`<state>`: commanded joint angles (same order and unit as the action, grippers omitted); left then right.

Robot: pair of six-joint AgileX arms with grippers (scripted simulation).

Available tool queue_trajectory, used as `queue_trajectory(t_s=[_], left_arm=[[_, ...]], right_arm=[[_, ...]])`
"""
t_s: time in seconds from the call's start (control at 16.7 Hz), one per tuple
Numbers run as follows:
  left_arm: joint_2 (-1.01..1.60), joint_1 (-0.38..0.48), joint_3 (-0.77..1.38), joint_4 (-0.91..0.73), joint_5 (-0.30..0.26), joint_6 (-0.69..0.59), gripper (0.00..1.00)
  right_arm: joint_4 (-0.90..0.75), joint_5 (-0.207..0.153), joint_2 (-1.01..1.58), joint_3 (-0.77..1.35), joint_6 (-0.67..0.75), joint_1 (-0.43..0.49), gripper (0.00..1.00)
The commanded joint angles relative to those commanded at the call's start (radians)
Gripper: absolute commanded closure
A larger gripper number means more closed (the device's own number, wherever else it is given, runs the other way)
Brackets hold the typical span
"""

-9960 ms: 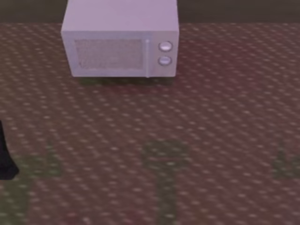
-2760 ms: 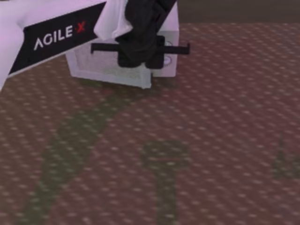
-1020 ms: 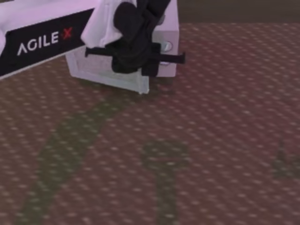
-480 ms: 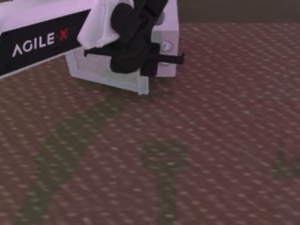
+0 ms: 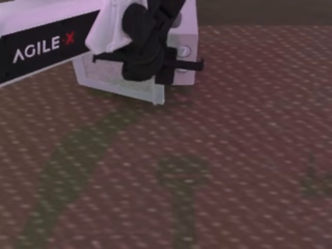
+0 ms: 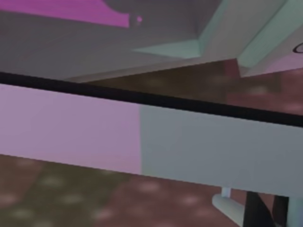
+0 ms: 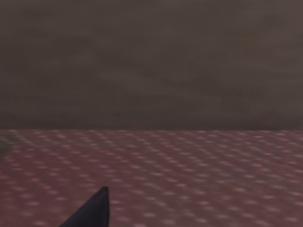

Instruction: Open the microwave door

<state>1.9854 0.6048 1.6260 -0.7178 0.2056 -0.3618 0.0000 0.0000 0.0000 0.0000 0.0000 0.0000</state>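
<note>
Microwave (image 5: 188, 31) sits at the table's (image 5: 244, 155) far edge, left of centre. Its microwave door (image 5: 136, 89) stands ajar, the handle-side edge swung toward the near side. My left gripper (image 5: 165, 72) hangs over that free edge; whether its fingers are parted or clamped cannot be told. Wide room lies near and right.

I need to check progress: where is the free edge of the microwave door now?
In the top view, the microwave door edge juts toward the table, below the left gripper.
</note>
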Motion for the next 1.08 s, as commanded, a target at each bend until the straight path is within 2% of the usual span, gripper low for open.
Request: queue_trajectory(t_s=[0.66, 1.08], left_arm=[[0.002, 0.006, -0.003, 0.002, -0.006, -0.002, 1.0], [-0.073, -0.017, -0.116, 0.045, -0.055, 0.103, 1.0]], right_arm=[[0.0, 0.0, 0.0, 0.0, 0.0, 0.0, 0.0], [0.0, 0.0, 0.0, 0.0, 0.0, 0.0, 0.0]])
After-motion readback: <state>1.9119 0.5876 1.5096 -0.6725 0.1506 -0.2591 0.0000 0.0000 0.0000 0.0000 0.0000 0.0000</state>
